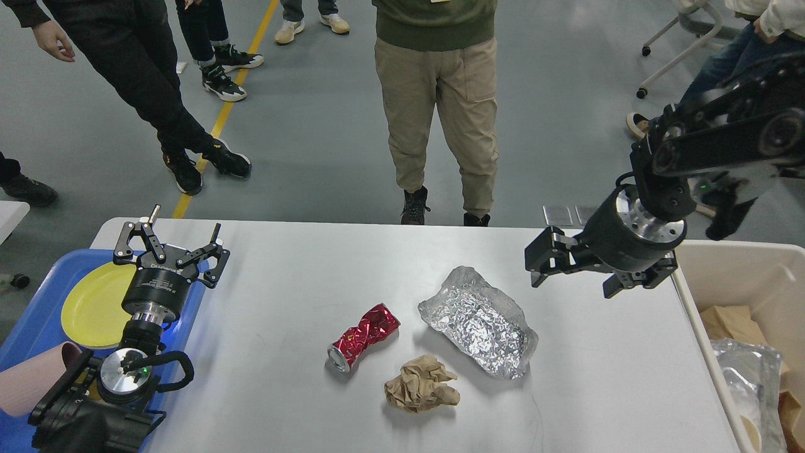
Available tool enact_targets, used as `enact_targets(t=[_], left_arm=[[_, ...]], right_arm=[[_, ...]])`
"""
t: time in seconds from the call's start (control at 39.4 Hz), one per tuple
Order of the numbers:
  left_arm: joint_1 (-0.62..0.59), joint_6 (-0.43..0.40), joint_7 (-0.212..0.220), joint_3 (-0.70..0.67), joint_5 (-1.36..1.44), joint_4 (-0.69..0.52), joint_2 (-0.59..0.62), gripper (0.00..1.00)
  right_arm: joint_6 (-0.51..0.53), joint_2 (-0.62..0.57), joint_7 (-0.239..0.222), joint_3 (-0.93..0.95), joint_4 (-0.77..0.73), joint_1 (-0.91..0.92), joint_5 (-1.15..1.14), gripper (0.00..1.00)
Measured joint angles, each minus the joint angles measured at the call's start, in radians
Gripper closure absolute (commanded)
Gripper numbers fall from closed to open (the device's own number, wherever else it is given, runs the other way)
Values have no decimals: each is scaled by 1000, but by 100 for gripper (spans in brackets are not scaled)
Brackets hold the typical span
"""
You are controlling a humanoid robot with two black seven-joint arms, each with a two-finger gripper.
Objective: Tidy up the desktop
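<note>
The white desktop (283, 283) carries three pieces of litter near its middle: a crushed red can (363, 336), a crumpled sheet of silver foil (481, 321) and a ball of brown paper (421, 384). My left gripper (173, 244) hovers open and empty over the table's left end, beside the blue tray. Above the table's right part, my right gripper (578, 274) is open and holds nothing. It sits up and to the right of the foil, apart from it.
A blue tray (31, 327) at the left holds a yellow plate (94, 302) and a pink cup (28, 377). A beige bin (755, 277) at the right edge contains foil and brown paper. People stand just beyond the table's far edge.
</note>
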Motion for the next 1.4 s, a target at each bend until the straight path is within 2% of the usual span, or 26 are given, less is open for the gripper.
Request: enact_targets(t=[0.1, 0.18, 0.53, 0.71, 0.81, 0.94, 1.09, 1.29, 1.34, 1.4], left_arm=[[0, 0, 0, 0, 0, 0, 0, 4], [0, 0, 0, 0, 0, 0, 0, 4], [0, -2, 0, 0, 0, 0, -1, 4], [0, -2, 0, 0, 0, 0, -1, 4], [0, -2, 0, 0, 0, 0, -1, 4], [0, -2, 0, 0, 0, 0, 0, 4], [0, -2, 0, 0, 0, 0, 0, 4], [0, -2, 0, 0, 0, 0, 0, 4], [0, -2, 0, 0, 0, 0, -1, 4], [0, -2, 0, 0, 0, 0, -1, 4]], right_arm=[[-105, 29, -2, 5, -54, -122, 59, 0], [-147, 51, -3, 8, -109, -210, 76, 0], [-174, 108, -4, 16, -397, -553, 132, 0], [-159, 142, -11, 43, -419, -604, 226, 0], [-163, 149, -42, 80, -419, -630, 349, 0], [-193, 154, -68, 93, -430, -652, 394, 0], [-243, 175, -74, 95, -453, -687, 399, 0], [-254, 191, -75, 95, -535, -771, 399, 2], [-255, 206, -75, 96, -583, -815, 400, 10], [-255, 215, -75, 96, -623, -850, 401, 13]])
